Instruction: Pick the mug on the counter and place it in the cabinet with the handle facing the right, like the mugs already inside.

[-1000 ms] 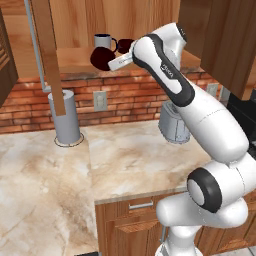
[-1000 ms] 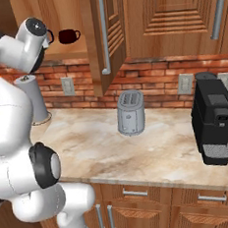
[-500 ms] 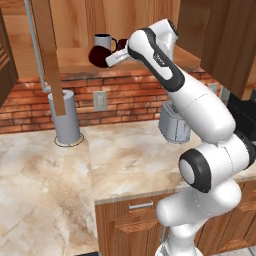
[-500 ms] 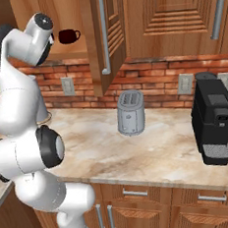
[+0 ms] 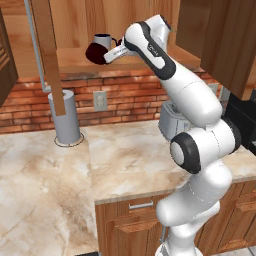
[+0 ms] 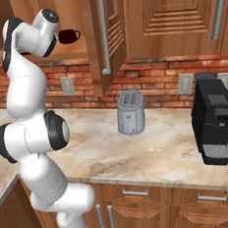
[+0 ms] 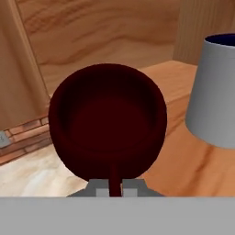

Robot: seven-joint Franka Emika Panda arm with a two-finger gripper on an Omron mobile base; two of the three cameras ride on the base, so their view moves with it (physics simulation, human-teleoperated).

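Observation:
My gripper (image 5: pixel 106 56) is shut on the handle (image 7: pixel 114 180) of the dark maroon mug (image 5: pixel 94 52). It holds the mug at the open cabinet, just above the front of the shelf board (image 5: pixel 75 66). In the hand view the mug (image 7: pixel 108 120) lies tipped, its mouth facing the camera, with the handle pinched between my fingertips (image 7: pixel 98 188). A pale grey mug (image 7: pixel 215 92) stands on the shelf (image 7: pixel 183 153) just right of it, also seen behind it (image 5: pixel 102 40). A maroon mug (image 6: pixel 69 36) with its loop to the right shows beside my wrist; whether it is the held one I cannot tell.
The open cabinet door (image 5: pixel 47 52) hangs left of the mug, another to its right in the right base view (image 6: pixel 106 37). On the marbled counter (image 5: pixel 125 160) stand a grey cylinder (image 5: pixel 65 118), a toaster (image 6: pixel 130 113) and a black coffee machine (image 6: pixel 214 118). Brick wall behind.
The arm has folded in and lifted its elbow. The mug in the gripper has shifted slightly left and up at the cabinet shelf. The grip stays shut.

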